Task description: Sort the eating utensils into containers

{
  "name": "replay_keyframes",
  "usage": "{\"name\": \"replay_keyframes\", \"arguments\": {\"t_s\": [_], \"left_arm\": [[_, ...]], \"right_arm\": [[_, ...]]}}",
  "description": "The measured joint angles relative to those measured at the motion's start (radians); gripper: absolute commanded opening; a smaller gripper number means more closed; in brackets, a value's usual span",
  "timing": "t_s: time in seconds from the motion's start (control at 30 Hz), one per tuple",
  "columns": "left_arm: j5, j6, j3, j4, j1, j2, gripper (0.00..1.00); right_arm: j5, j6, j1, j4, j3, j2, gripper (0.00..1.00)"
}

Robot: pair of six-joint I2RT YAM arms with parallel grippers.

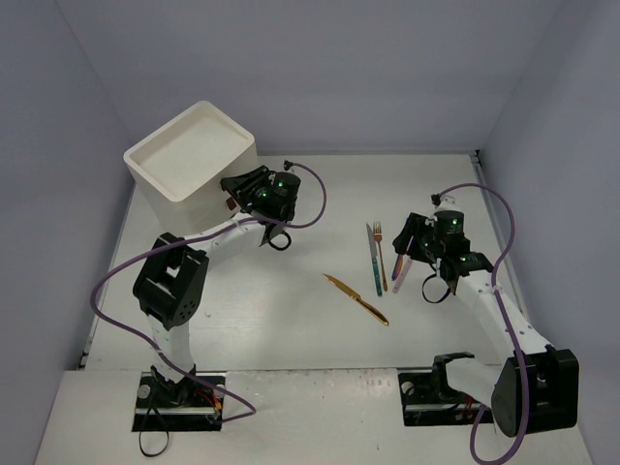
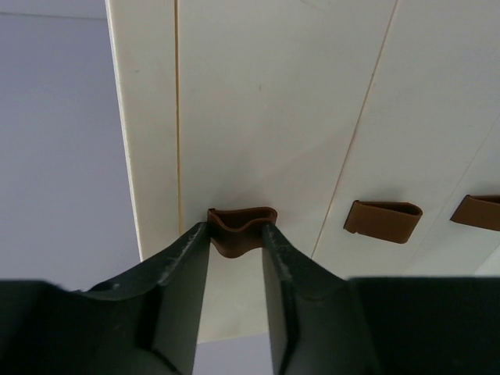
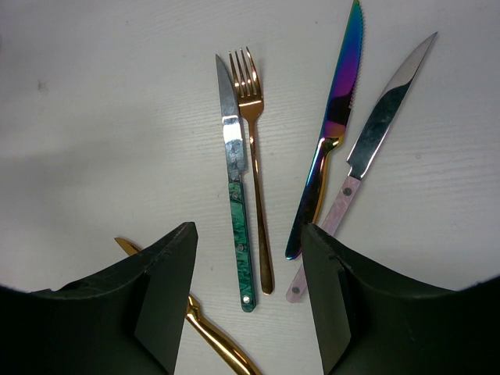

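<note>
The left arm (image 1: 174,281) rises from its near-left base, folds at the elbow and stretches far and right. The left pincer (image 2: 235,231) has its fingers drawn close together, clamped on a brown handle (image 2: 242,217). The right arm (image 1: 489,305) leans far and left from its near-right base. The right pincer (image 3: 248,230) points down at the desk (image 3: 94,117), fingers spread wide.

Cabinet (image 1: 190,150) back left; fork (image 3: 256,172) just right of knife (image 3: 234,180)
</note>
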Motion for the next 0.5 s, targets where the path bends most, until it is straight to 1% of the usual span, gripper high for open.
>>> {"name": "replay_keyframes", "arguments": {"t_s": [0.03, 0.13, 0.17, 0.23, 0.5], "left_arm": [[-0.002, 0.006, 0.0, 0.003, 0.001, 0.0, 0.22], [-0.012, 0.02, 0.0, 0.019, 0.002, 0.0, 0.07], [-0.016, 0.025, 0.001, 0.023, 0.002, 0.0, 0.04], [-0.023, 0.035, 0.002, 0.033, 0.002, 0.0, 0.0], [-0.035, 0.037, 0.0, 0.04, -0.017, -0.002, 0.0]], "right_arm": [[0.0, 0.0, 0.0, 0.0, 0.0, 0.0, 0.53], [0.0, 0.0, 0.0, 0.0, 0.0, 0.001, 0.53], [0.0, 0.0, 0.0, 0.0, 0.0, 0.001, 0.53], [0.0, 0.0, 0.0, 0.0, 0.0, 0.002, 0.53], [0.0, 0.0, 0.0, 0.0, 0.0, 0.003, 0.53]]}}
